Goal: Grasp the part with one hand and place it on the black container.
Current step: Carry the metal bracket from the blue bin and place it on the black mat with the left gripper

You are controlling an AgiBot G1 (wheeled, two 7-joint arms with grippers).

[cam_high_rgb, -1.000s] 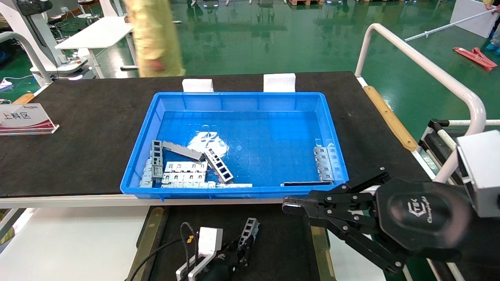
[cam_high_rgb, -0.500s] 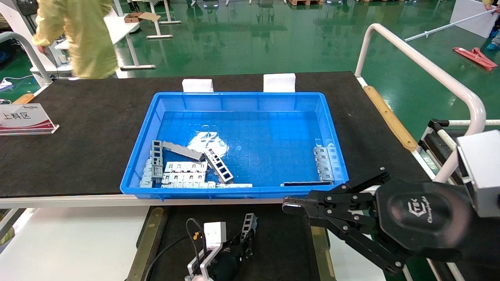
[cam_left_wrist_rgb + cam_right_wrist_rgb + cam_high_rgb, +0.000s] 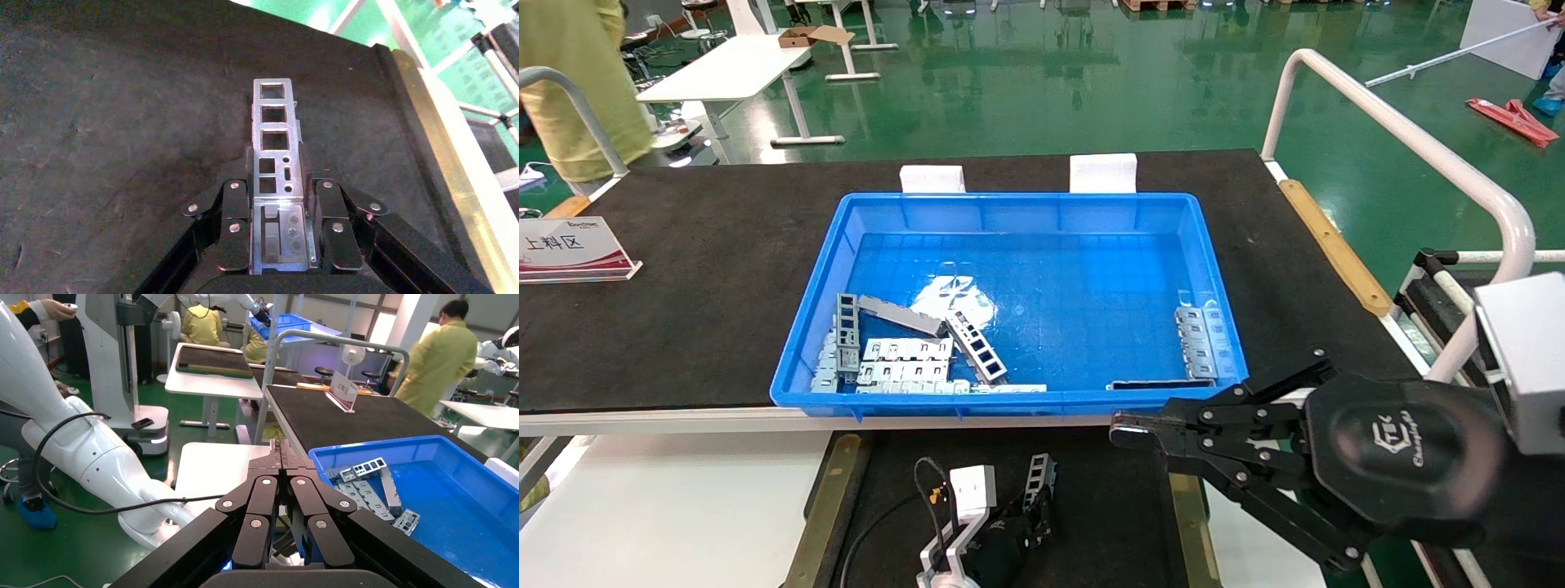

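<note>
The part (image 3: 275, 122), a silver ladder-like channel bar with square cutouts, is held in my left gripper (image 3: 276, 165), whose fingers are shut on its sides. In the head view the part (image 3: 1039, 480) sticks up from the left gripper (image 3: 1027, 516) at the bottom edge, low over the black container (image 3: 1107, 506). The container's matte floor (image 3: 122, 122) and a brass side strip (image 3: 440, 153) show in the left wrist view. I cannot tell whether the part touches the floor. My right gripper (image 3: 1128, 429) is shut and empty, parked to the right of the container; it also shows in its own view (image 3: 281, 454).
A blue bin (image 3: 1009, 402) stands on the black table mat beyond the container, with several more metal parts (image 3: 903, 351) at its near left and near right (image 3: 1201, 343). A sign (image 3: 568, 245) stands far left. A white rail (image 3: 1418, 147) runs along the right.
My left wrist has shifted slightly to the right with the part still gripped. The person in yellow behind the table has walked off to the left. The right arm has not moved.
</note>
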